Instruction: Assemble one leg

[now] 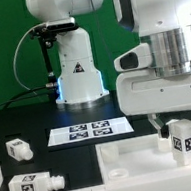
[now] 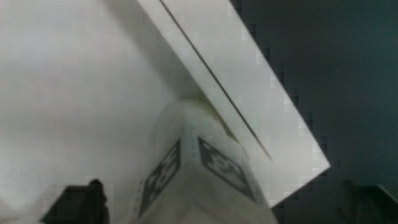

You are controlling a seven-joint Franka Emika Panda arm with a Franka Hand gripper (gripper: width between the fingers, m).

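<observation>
My gripper is open around a leg, a small white block with black-and-white tags. The leg is upright over the right part of the large flat white slab, near a raised corner. I cannot tell whether the leg touches the slab. In the wrist view the leg is in the gap between my dark fingers, with the slab and its edge below it. My gripper sits around the leg's upper end. Two more legs lie loose at the exterior view's left.
The marker board lies on the black table behind the slab. The robot base stands at the back with a cable beside it. A green wall closes the back.
</observation>
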